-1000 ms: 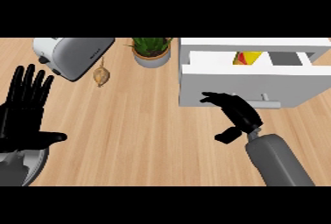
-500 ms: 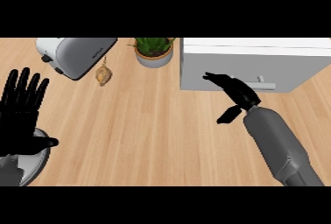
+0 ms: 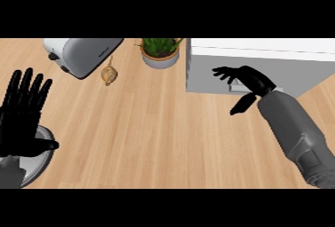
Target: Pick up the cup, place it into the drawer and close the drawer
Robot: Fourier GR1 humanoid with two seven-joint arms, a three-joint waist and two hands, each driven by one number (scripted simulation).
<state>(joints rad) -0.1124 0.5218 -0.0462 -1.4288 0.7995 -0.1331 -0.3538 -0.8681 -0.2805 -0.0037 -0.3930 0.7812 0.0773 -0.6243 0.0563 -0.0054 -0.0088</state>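
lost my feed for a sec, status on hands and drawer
Right hand open, fingers spread against the drawer front. Drawer looks shut, cup not visible. Left hand open, resting at left edge. Nothing in the way.

Colours you are seeing on the counter

You are looking at a light brown wooden counter (image 3: 150,133) with thin darker lines running along it. The drawer box (image 3: 262,62) is showing white on top and pale grey on its front. Both hands, the left hand (image 3: 23,115) and the right hand (image 3: 245,80), are looking black, and the forearm (image 3: 294,128) is grey. The toaster (image 3: 82,53) is shining silver grey with black knobs. The plant (image 3: 160,44) is green in a grey pot (image 3: 159,60). The small lump (image 3: 108,75) is tan.
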